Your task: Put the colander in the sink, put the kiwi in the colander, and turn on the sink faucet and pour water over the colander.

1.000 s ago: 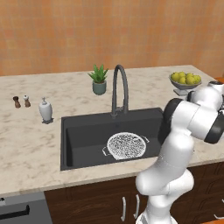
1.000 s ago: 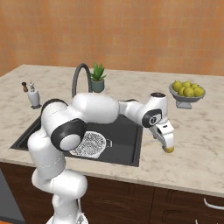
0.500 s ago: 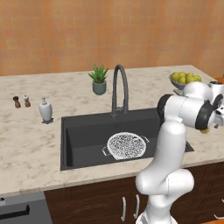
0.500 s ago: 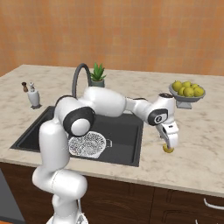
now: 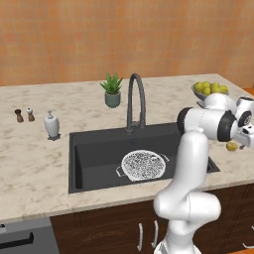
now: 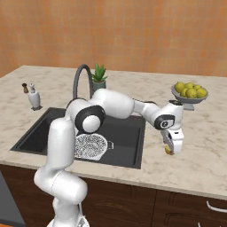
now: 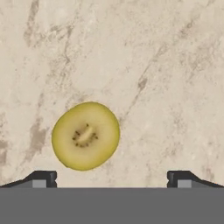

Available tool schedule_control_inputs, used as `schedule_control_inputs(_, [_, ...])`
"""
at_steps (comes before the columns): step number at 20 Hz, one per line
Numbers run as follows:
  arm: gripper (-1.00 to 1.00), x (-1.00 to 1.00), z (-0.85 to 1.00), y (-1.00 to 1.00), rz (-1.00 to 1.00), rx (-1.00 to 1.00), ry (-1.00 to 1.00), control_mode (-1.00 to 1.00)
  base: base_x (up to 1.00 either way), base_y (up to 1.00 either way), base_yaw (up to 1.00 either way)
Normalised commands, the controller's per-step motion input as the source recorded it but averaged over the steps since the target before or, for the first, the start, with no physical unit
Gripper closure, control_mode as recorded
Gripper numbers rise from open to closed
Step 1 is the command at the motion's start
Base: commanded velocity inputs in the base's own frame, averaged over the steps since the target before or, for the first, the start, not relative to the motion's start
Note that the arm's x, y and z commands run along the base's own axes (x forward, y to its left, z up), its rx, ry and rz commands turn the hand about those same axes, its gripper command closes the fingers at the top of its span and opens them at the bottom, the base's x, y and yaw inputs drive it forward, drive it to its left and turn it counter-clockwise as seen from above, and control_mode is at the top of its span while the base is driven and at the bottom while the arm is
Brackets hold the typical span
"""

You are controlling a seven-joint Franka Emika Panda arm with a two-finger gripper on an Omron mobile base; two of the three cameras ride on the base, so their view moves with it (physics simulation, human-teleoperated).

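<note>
Gripper (image 6: 170,149) wide open & empty over kiwi (image 7: 85,135) on counter (image 7: 166,65); colander (image 5: 143,164) sits in sink (image 5: 94,149), so next we drop & pinch.

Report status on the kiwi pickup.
Gripper open, above the kiwi, no contact. Kiwi lies on the counter, off-centre between the fingertips. Colander sits in the sink. Nothing in the way.

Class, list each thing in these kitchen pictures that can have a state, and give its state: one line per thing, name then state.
White mesh colander: upright in the sink, empty.
Dark grey rectangular sink: dry, holds the colander.
Dark gooseneck faucet: off, no stream.
Yellowish-brown kiwi: lying loose on the beige marble counter, not held.
Gripper: jaws open, hanging over the kiwi.
Grey fruit bowl: full of yellow fruit.
</note>
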Motion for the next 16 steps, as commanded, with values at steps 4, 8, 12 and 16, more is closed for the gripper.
schedule_control_inputs(4, [-1.0,0.23,-0.24,-0.02,0.0,0.06,0.0,-1.0,0.0,0.0,0.0])
schedule_control_inputs(8, [-1.0,0.24,-0.22,-0.1,0.0,0.01,0.0,-1.0,0.0,0.0,0.0])
schedule_control_inputs(12, [-1.0,0.27,-0.24,-0.13,0.0,0.0,0.0,-1.0,0.0,0.0,0.0])
schedule_control_inputs(16, [-1.0,0.09,-0.22,-0.12,0.0,0.0,0.0,-1.0,0.0,0.0,0.0])
